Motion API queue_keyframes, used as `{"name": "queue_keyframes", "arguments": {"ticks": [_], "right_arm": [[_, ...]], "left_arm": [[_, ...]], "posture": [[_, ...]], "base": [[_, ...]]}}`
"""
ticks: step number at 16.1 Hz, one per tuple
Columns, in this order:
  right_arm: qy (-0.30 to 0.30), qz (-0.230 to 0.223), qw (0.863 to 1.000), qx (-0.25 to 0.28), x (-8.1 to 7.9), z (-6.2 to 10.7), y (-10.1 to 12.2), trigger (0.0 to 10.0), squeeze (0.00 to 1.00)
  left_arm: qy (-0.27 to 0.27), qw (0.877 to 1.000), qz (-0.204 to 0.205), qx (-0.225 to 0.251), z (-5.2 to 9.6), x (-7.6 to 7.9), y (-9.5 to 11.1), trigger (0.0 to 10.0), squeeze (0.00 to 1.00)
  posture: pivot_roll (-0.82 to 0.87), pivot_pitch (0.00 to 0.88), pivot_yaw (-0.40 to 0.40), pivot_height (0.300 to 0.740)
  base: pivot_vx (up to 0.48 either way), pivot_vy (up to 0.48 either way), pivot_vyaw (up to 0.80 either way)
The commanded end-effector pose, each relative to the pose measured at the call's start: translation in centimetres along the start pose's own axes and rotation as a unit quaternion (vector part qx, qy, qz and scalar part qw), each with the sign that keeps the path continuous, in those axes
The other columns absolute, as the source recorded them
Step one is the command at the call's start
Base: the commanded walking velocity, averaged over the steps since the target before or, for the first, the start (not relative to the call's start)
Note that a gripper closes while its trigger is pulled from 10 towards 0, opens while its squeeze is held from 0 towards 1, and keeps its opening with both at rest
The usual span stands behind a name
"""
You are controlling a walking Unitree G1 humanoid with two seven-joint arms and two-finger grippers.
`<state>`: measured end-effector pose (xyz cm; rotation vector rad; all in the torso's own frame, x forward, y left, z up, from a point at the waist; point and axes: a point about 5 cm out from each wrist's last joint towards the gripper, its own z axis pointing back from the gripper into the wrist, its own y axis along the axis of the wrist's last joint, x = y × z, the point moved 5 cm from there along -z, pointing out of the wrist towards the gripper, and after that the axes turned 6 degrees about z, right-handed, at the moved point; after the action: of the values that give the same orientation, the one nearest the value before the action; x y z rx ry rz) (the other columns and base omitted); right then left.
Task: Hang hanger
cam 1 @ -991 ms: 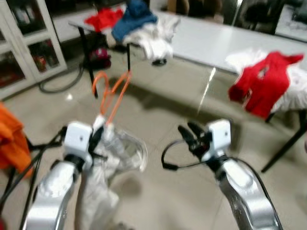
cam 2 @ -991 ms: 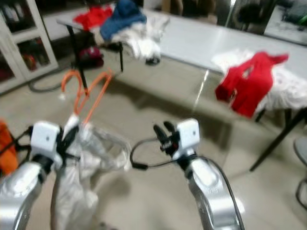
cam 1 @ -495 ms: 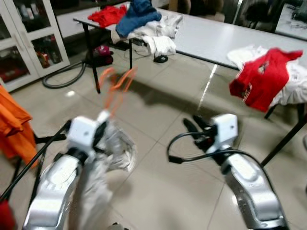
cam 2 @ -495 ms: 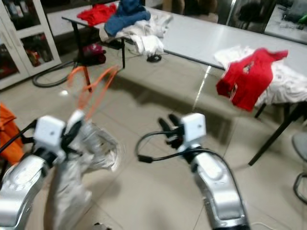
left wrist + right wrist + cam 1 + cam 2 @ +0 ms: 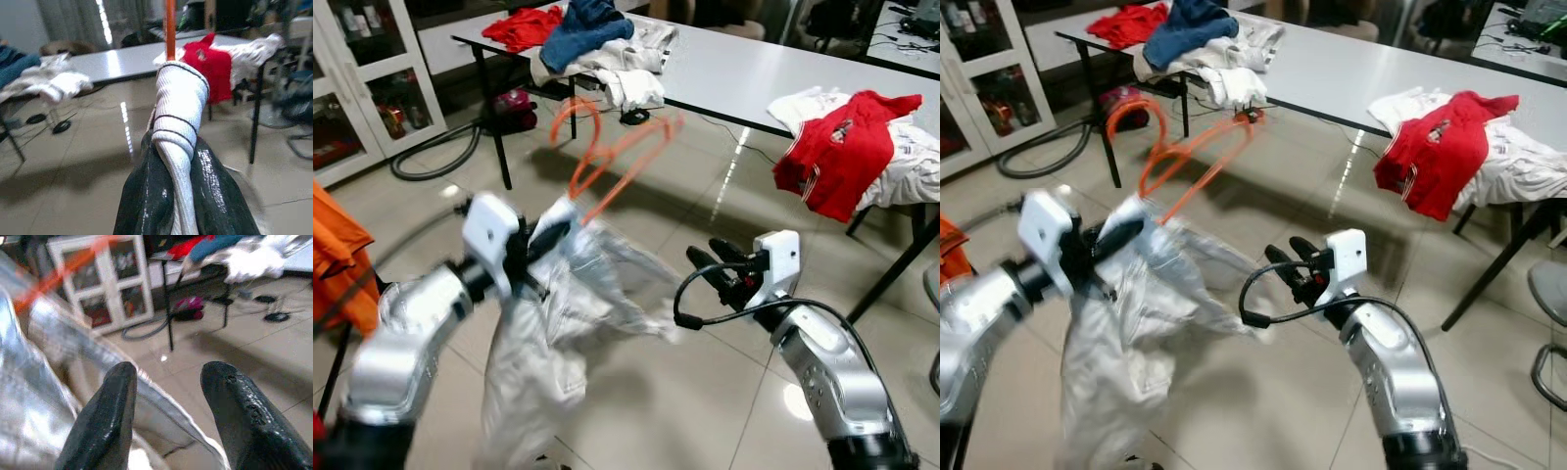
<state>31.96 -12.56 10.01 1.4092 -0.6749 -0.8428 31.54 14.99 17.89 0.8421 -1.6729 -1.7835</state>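
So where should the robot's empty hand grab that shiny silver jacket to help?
Probably the loose edge of the silver jacket that swings toward the right gripper. Coming from the robot's right makes sense: its fingers are open with that hem just ahead. The left gripper already clamps the collar under the orange hanger.

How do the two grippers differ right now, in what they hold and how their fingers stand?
The left gripper is shut on the silver garment's white collar with the orange hanger rising from it; the right gripper holds nothing. The left gripper's fingers press against the cloth, while the right gripper's fingers stand apart, beside the garment's edge. Both are raised in front of the robot, over the tiled floor.
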Motion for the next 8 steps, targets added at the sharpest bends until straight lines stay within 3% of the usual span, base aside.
{"name": "queue_keyframes", "arguments": {"ticks": [1,4,6,8], "right_arm": [[0.006,0.007,1.000,-0.004,0.3,0.1,-0.2,10.0,1.00],[0.053,0.031,0.997,-0.040,1.2,0.4,-1.6,10.0,1.00],[0.067,0.042,0.996,-0.046,1.8,0.3,-1.4,10.0,1.00],[0.105,0.023,0.991,-0.075,1.9,0.0,-2.6,10.0,1.00]], "left_arm": [[-0.008,1.000,-0.001,0.023,0.1,-0.4,1.6,10.0,0.00],[-0.066,0.998,0.014,0.017,-0.2,0.4,2.9,10.0,0.00],[-0.077,0.997,0.009,0.015,-0.3,0.3,3.2,10.0,0.00],[-0.077,0.996,0.027,0.036,-0.7,0.0,4.7,10.0,0.00]], "posture": [[-0.10,0.000,-0.022,0.740],[-0.10,0.000,-0.030,0.740],[-0.11,0.000,-0.027,0.740],[-0.12,0.000,-0.023,0.740]], "base": [[0.000,0.000,0.00],[0.000,0.000,0.00],[0.000,0.000,0.00],[0.000,0.000,0.00]]}}
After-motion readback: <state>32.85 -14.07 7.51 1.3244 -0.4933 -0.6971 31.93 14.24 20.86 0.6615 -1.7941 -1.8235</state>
